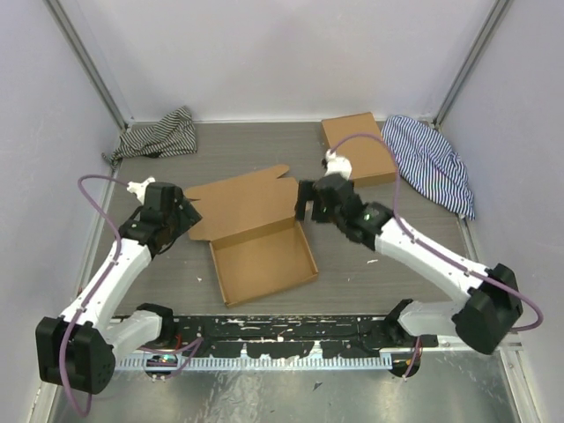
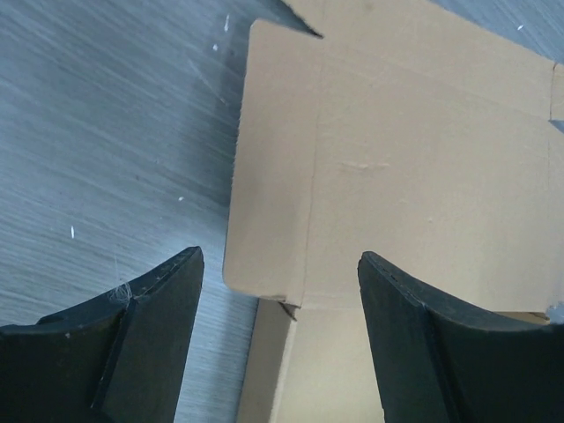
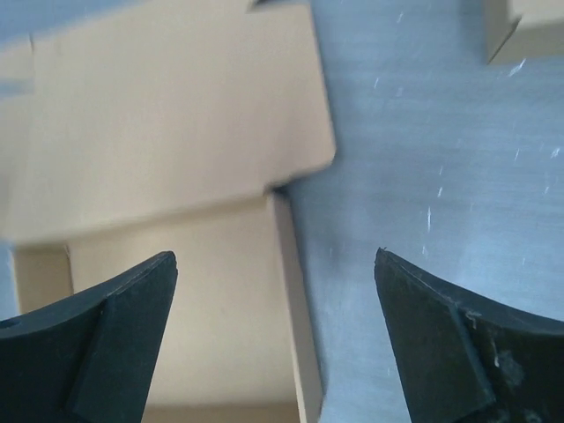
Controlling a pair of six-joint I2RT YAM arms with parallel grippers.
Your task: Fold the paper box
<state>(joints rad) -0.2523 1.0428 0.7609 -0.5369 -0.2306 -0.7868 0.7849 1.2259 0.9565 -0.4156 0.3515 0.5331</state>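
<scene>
The paper box (image 1: 256, 238) is plain brown cardboard in the middle of the table, its shallow tray walls up and its lid panel lying open and flat toward the back. My left gripper (image 1: 182, 214) is open and empty above the box's left rear corner; the left wrist view shows the lid's side flap (image 2: 273, 203) between my black fingers (image 2: 150, 326). My right gripper (image 1: 310, 204) is open and empty above the box's right rear corner; the right wrist view shows the tray's right wall (image 3: 295, 308) between its fingers (image 3: 441, 335).
A smaller, squarer brown box (image 1: 359, 146) lies at the back right. A blue-striped cloth (image 1: 434, 160) lies beside it. A dark striped cloth (image 1: 159, 135) lies at the back left. White walls close in the table on three sides.
</scene>
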